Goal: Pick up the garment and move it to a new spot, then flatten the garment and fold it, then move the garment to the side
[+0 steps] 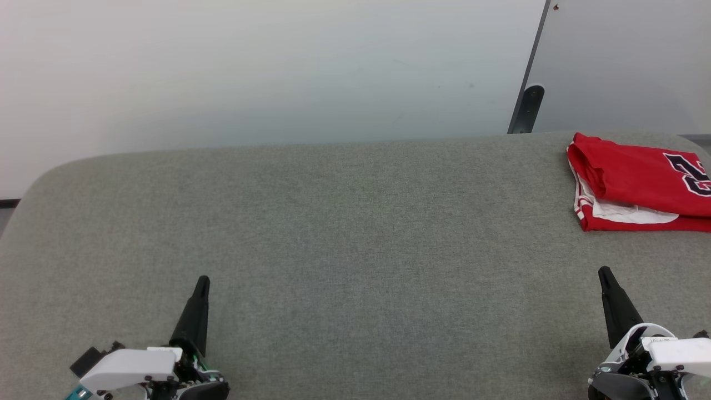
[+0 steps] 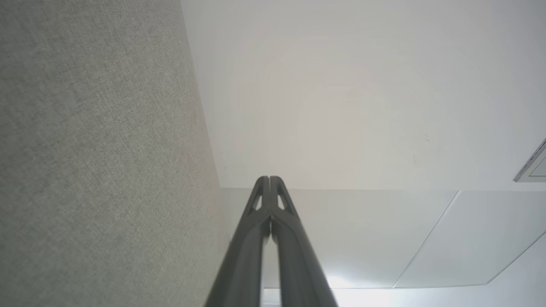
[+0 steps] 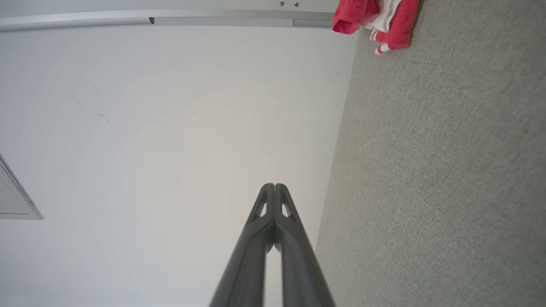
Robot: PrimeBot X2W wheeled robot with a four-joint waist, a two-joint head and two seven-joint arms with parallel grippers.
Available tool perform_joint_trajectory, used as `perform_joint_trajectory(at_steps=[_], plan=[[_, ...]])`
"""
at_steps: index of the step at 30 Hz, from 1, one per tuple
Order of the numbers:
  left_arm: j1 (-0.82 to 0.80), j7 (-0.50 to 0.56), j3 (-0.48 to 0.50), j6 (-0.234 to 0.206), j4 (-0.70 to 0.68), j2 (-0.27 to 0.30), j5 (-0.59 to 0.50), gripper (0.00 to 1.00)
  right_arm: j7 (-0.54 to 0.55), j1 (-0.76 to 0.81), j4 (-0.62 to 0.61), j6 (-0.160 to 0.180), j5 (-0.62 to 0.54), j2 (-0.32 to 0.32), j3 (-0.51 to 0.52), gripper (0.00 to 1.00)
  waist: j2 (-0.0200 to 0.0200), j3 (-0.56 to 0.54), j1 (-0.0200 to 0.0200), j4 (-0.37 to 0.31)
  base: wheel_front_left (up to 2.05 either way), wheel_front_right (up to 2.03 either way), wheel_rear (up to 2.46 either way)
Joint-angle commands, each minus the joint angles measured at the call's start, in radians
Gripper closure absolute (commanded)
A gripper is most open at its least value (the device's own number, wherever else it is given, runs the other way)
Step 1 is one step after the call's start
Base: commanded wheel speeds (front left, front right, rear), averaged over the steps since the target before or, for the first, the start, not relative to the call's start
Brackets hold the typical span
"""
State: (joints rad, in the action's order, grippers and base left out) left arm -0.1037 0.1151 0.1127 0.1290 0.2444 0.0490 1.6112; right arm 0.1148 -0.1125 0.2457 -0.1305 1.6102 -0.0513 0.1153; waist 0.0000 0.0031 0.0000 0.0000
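Both claws shut and empty; the folded garment lies ahead of the right one.

Nearest, the left gripper [image 1: 203, 282] and the right gripper [image 1: 604, 273] are held well above the grey fabric surface [image 1: 355, 222], well apart from each other. Each has its two dark fingers pressed together into a single point, and the wrist views show the tips meeting and holding nothing. Ahead of the right gripper and a little to its right, apart from its tip, the garment [image 1: 633, 178] lies folded on the grey surface near the far right corner. It is red with a black, white-outlined number on top, and white cloth and red-white stripe trim show along the edge facing the gripper. Its right part runs out of the head view. Past the surface's rounded far edge is a pale background, with a dark post [image 1: 526, 108] standing ahead and left of the garment.
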Motion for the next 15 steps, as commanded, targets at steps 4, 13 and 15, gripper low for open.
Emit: perform_joint_trajectory(at_steps=[4, 13, 15], plan=[[-0.009, 0.001, 0.002, 0.003, 0.002, 0.001, 0.003, 1.0, 0.002, 0.009, -0.003, -0.001, 0.005, 0.003, -0.001, 1.0, 0.0, 0.0, 0.0, 0.0, 0.0, 0.0, 0.0], [-0.009, 0.001, 0.002, 0.003, 0.002, 0.001, 0.004, 1.0, 0.002, 0.009, -0.003, 0.0, 0.005, 0.003, -0.001, 1.0, 0.0, 0.0, 0.0, 0.0, 0.0, 0.0, 0.0], [-0.009, 0.001, 0.002, 0.003, 0.002, 0.001, 0.004, 1.0, 0.002, 0.009, -0.003, -0.001, 0.005, 0.003, -0.001, 1.0, 0.0, 0.0, 0.0, 0.0, 0.0, 0.0, 0.0]])
